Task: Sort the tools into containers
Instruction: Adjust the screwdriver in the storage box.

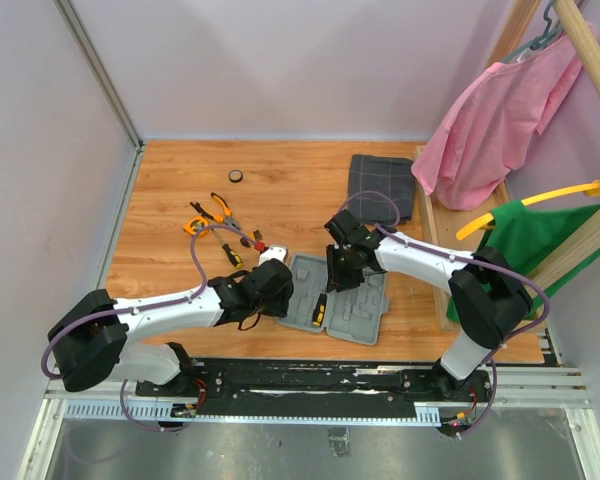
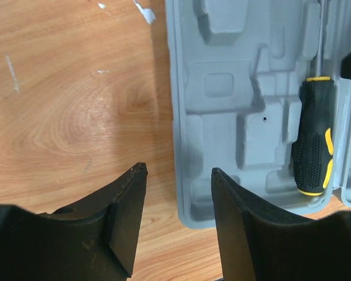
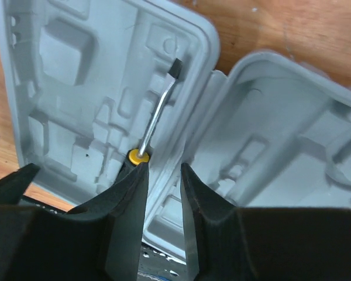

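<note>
Orange pliers [image 1: 218, 208] show only from above.

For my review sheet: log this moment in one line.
case open; screwdriver in case; left gripper open, empty; right gripper open, empty

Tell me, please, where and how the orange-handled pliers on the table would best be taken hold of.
Probably across both orange handles of the pliers, straight down from above. They lie flat on the table, so nothing can get under them, and the handles are their broadest part. Other tools crowd the near side, so favour the far end.
</note>
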`<state>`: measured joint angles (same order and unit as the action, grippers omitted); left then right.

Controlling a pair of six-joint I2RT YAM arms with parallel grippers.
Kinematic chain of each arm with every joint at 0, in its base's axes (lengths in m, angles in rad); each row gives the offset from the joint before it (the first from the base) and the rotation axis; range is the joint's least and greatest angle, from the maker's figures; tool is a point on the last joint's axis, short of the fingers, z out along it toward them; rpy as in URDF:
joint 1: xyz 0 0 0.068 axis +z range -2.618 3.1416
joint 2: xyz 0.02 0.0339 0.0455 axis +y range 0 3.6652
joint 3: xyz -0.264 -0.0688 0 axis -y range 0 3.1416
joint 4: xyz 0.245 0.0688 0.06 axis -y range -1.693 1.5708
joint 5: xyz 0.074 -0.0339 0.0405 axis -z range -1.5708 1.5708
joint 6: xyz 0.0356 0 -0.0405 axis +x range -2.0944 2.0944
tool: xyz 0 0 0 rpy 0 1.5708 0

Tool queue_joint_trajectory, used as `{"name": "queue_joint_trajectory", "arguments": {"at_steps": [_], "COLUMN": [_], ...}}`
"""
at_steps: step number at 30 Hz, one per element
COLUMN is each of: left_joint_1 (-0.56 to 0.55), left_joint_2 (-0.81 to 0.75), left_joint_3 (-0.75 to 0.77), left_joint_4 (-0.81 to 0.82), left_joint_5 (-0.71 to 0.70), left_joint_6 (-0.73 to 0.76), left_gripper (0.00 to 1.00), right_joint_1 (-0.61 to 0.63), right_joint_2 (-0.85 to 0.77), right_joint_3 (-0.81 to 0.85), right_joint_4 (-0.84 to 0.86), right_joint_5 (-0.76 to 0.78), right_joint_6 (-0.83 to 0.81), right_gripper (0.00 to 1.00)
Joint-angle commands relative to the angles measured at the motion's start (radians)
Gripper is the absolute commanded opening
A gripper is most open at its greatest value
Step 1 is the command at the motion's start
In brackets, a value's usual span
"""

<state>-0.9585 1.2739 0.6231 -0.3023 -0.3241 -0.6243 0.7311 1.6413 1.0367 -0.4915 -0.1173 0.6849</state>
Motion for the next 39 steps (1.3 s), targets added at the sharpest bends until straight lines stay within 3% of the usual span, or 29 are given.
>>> {"name": "queue_joint_trajectory", "arguments": {"at_steps": [1, 11, 20, 28, 35, 39], "left_joint_1": [0.003, 0.0, -0.026, -0.025, -0.022, -0.022], "left_joint_2": [-0.001, 0.023, 0.016, -0.058, -0.063, -0.037], "left_joint_3": [-0.035, -0.063, -0.045, -0.062, -0.077, -0.073], "left_joint_4": [0.11, 0.196, 0.171, 0.114, 0.136, 0.149], "left_joint_5": [0.075, 0.185, 0.142, 0.036, 0.019, 0.032], "left_joint_6": [0.009, -0.003, -0.018, -0.021, -0.012, -0.004], "left_gripper": [0.53, 0.54, 0.54, 0.55, 0.55, 0.54], "right_joint_1": [-0.014, -0.044, -0.068, -0.065, -0.023, 0.035], "right_joint_2": [0.033, 0.079, 0.086, -0.044, -0.141, -0.151], "right_joint_3": [-0.015, 0.057, 0.129, 0.061, -0.028, -0.049], "right_joint_4": [0.077, 0.102, 0.07, 0.041, 0.05, 0.049], "right_joint_5": [-0.091, -0.111, -0.05, 0.059, 0.03, 0.006], "right_joint_6": [0.009, -0.086, -0.176, -0.181, -0.143, -0.126], "right_gripper": [0.3, 0.32, 0.4, 0.48, 0.48, 0.42]}}
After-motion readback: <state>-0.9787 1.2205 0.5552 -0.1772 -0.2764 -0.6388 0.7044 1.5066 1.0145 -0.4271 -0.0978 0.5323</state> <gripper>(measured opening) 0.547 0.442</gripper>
